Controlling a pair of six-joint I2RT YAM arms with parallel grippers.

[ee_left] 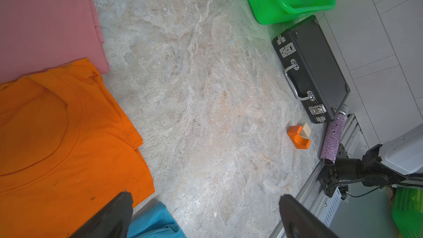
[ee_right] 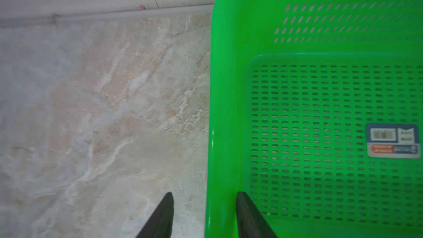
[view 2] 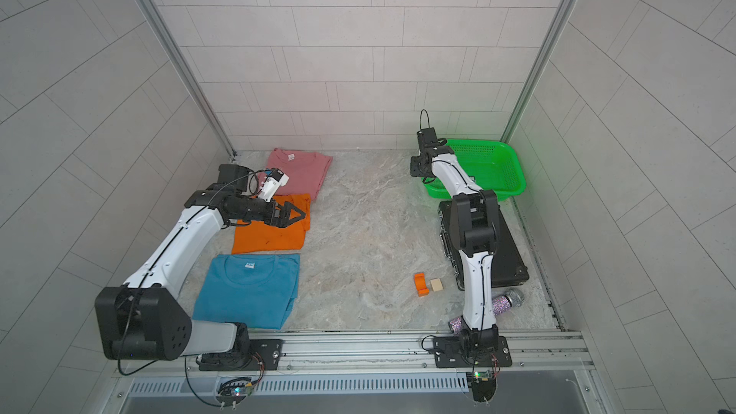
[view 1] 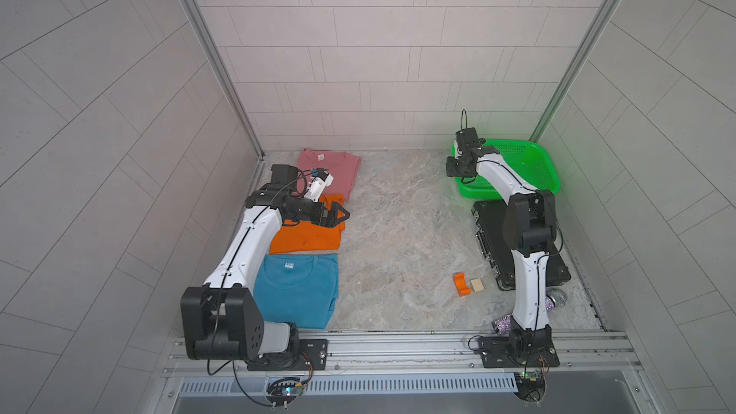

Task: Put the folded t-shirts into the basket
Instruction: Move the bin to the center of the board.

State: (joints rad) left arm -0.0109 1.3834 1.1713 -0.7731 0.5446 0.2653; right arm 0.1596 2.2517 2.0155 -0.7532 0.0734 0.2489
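Right wrist view alone shows how the right gripper (ee_right: 204,193) stands: its fingers are partly apart and straddle a side rim of the green basket (ee_right: 229,88), one inside and one outside. A gap shows between the outer finger and the rim, so nothing is held. It also shows a sticker (ee_right: 392,140) on the basket's perforated floor.

In both top views the arm hides those fingertips. They do place the basket in the far right corner of the surface (view 1: 398,232), with the folded tees in a row down the left side, well apart from it. The pink t-shirt (view 1: 338,167) is farthest, the orange t-shirt (view 1: 306,238) is in the middle and the blue t-shirt (view 1: 296,292) is nearest.

The left gripper (view 1: 340,215) hovers wide open and empty over the orange t-shirt's right edge.

Left wrist view adds the latches and handle of the black case (ee_left: 320,65) beside the basket.
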